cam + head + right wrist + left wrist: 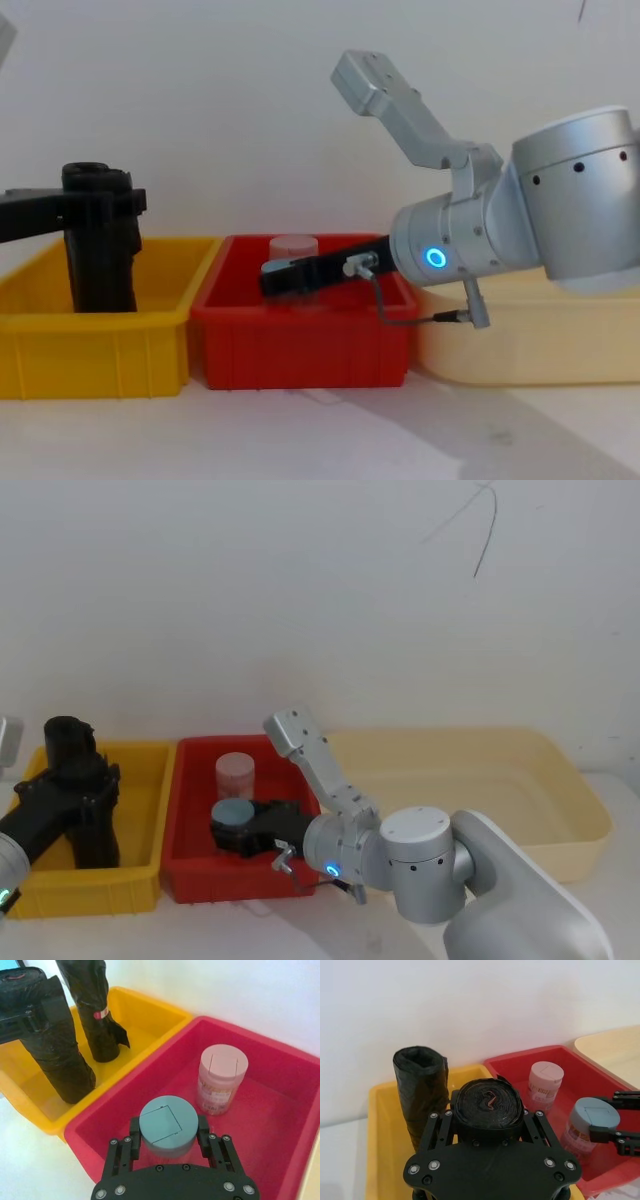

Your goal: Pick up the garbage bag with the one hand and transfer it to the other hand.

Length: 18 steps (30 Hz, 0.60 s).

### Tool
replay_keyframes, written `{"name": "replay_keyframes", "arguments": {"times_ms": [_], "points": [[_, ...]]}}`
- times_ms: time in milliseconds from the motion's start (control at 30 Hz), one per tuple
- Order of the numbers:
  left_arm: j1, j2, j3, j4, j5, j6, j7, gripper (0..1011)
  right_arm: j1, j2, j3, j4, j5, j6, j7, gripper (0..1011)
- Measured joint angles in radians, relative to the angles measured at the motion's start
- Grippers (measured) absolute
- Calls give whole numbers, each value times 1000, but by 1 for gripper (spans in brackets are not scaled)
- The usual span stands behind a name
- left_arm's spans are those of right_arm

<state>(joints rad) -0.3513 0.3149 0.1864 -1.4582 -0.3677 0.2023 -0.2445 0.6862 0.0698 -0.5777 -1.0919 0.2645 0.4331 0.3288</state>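
Note:
The garbage bag [62, 1065], a plain black roll, stands slightly tilted in the yellow bin [27, 1102] with its lower end down inside. My left gripper [489, 1116], on the green-lit arm, is shut on the roll's upper part, a finger on each side. It also appears in the chest view [105, 205]. My right gripper [167, 1132], on the blue-lit arm, is in the red bin [90, 1117], shut on a blue-lidded jar [167, 1122], well apart from the bag.
A second black roll with a small red mark [97, 1030] stands in the yellow bin just behind the held one. A pink-lidded jar [220, 1077] stands in the red bin beyond the blue one. A wide cream tray [560, 770] sits to the right. A white wall lies close behind.

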Motion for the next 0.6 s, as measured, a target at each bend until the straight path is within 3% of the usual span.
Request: {"name": "replay_keyframes", "arguments": {"times_ms": [600], "points": [[19,48,-31,-194,22,46,11,523,-5,4,44,-115,7,-69,5,645]]}}
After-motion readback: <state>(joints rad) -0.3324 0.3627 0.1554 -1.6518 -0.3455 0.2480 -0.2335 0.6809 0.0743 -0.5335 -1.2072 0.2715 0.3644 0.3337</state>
